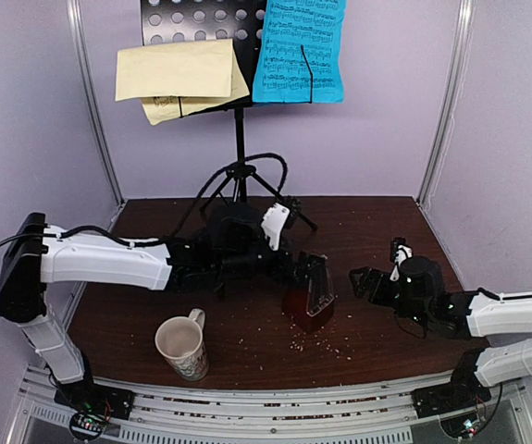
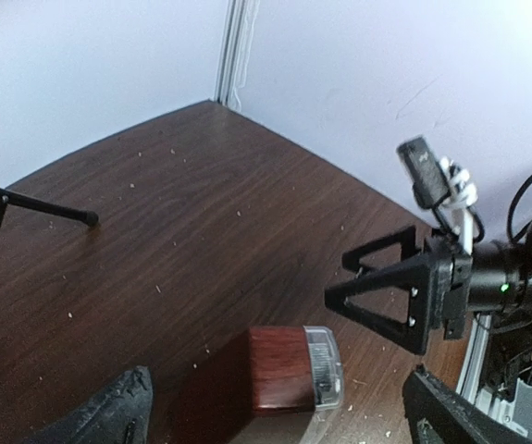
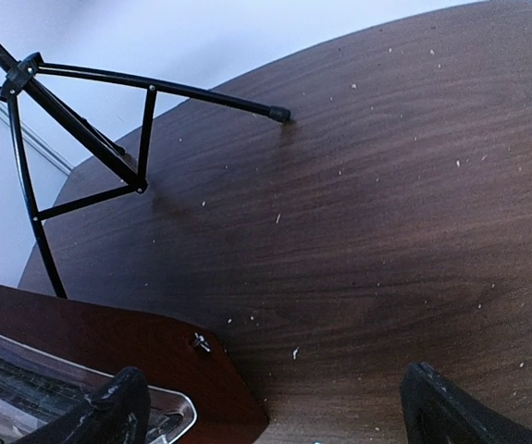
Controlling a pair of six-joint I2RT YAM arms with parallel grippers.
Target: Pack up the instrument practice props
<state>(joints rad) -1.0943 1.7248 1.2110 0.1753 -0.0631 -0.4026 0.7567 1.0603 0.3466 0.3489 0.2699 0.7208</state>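
left gripper (image 2: 279,421) wide, straddling metronome (image 1: 310,298), no grip; right gripper (image 1: 367,281) wide, near right, probably waiting to assist.

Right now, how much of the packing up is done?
Nothing looks packed yet. The blue sheet and yellow sheet hang on the music stand, which stands unfolded. Being worked on: the metronome sits on the table between the left hand and right hand, both open, neither holding it. Left to do: metronome, sheets and stand.
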